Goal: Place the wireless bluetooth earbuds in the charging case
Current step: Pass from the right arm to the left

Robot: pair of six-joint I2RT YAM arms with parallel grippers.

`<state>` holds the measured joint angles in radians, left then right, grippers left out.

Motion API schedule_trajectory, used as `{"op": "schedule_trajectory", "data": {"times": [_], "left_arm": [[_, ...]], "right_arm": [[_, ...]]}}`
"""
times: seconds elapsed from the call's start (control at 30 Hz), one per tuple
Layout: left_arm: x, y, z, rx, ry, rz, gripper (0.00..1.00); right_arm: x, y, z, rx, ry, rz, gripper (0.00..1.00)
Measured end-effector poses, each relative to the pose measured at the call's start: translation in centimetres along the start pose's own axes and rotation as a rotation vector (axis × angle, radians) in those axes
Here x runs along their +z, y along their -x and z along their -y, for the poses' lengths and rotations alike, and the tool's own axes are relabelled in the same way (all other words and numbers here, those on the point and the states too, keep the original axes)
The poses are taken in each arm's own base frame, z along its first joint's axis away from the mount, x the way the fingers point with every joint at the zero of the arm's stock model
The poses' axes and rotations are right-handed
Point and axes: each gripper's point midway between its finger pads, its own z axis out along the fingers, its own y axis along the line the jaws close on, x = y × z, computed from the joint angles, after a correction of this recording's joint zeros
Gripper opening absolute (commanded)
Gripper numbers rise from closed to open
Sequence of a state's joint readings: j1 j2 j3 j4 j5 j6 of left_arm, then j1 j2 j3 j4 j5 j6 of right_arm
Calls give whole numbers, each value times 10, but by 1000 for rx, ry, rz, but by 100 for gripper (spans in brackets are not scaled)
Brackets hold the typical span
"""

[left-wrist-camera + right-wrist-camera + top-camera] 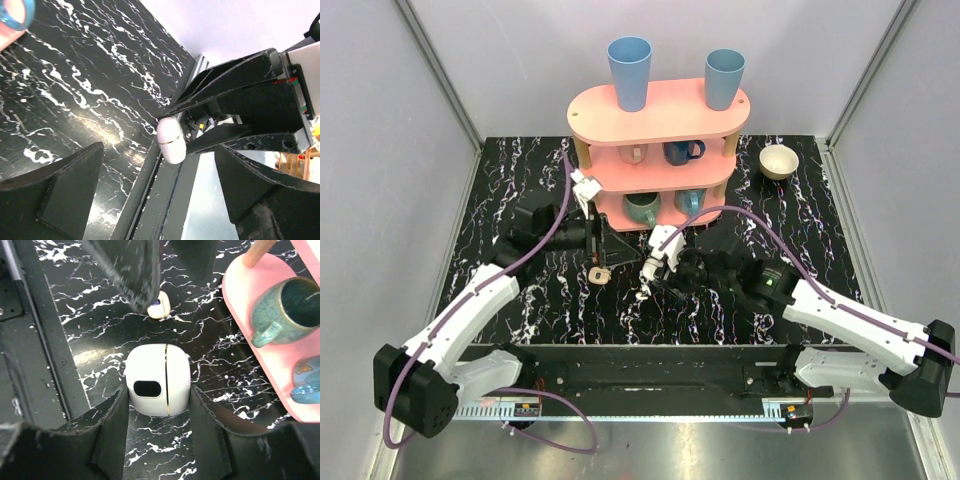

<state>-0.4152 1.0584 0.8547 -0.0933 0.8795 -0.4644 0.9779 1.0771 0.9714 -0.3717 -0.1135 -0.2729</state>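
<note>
Near edge, six o'clock: arm bases point(415, 388) only, nothing of the task there.

Toward table centre: right end effector point(159, 406) clamped on the charging case point(158, 377), one finger on each flank. Lid seam closed tight, so case judged shut. Cannot tell whether resting on the table point(100, 340) or lifted just off it.

Just beyond, at twelve o'clock from the case in the right wrist view: one small cream piece with a dark spot, taken to be an earbud point(159, 307), lying loose on the table. Second earbud not found in any view.

Over that piece: left end effector point(594, 250), fingers spread wide, holding nothing. One fingertip just beside the earbud, contact not resolvable.

Progress, as a judgement: early. Case secured, nothing seated. Left to do: open the lid, pick up each earbud, seat both.

Far side, twelve o'clock: pink shelf point(660, 125) with mugs point(641, 208) on the lower tiers and two blue cups point(629, 70) on top. Cream bowl point(779, 161) at two o'clock.

Writing: none readable. Dark oval window on the case front, thin gold line along the seam. No brand or label made out on case, earbud or mugs.
</note>
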Motion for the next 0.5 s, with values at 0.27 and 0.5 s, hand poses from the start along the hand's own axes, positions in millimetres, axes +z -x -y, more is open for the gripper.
{"op": "schedule_trajectory", "data": {"times": [0.27,0.5], "left_arm": [[12,-17,5,-34,6,-68,91],[22,-23,9,-39,23,-77,89]], "right_arm": [[-2,7,18,-57,-132,16,15],[-7,18,26,-67,-182,57,14]]}}
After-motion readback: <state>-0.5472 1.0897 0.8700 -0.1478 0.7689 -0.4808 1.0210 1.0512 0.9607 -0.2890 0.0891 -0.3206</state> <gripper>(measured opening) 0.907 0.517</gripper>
